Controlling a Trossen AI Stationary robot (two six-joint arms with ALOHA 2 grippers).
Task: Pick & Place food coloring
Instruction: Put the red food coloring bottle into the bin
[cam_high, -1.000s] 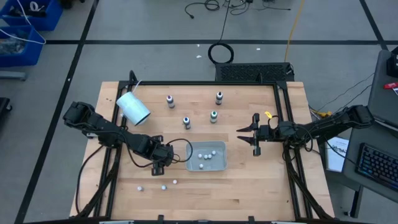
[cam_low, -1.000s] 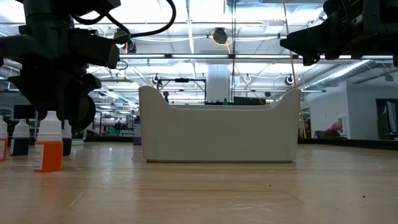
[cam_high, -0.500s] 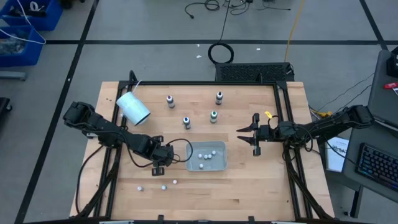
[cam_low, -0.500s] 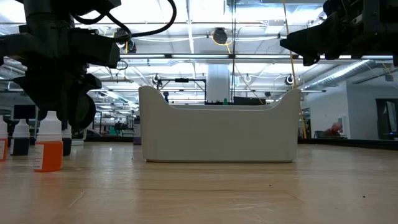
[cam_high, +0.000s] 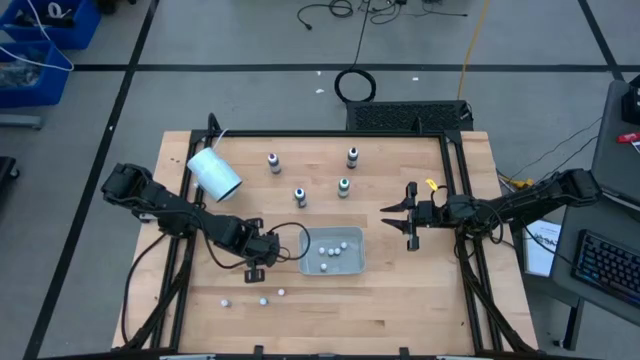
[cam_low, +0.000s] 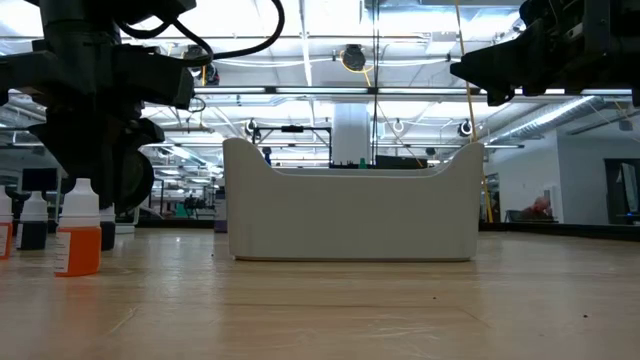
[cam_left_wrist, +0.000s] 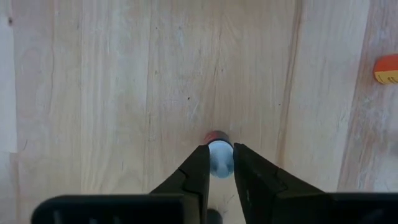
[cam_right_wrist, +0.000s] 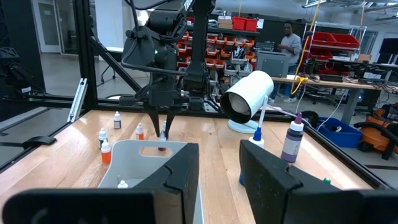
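Bright, even overhead light (ceiling strips glare in the low view), soft shadows, sharp focus.

floor (cam_high: 250, 40): grey (black lines) | shelving (cam_right_wrist: 224, 46): red bins

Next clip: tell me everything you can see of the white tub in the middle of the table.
The white rectangular plastic tub sits upright and open-topped on the pale wooden table, near its centre. It has rounded corners and smooth matte walls. From table height its long rim dips between two raised ends. The right wrist view shows an oval handle slot in one end wall. Several small white-capped bottles stand inside. Nothing visibly grips it.
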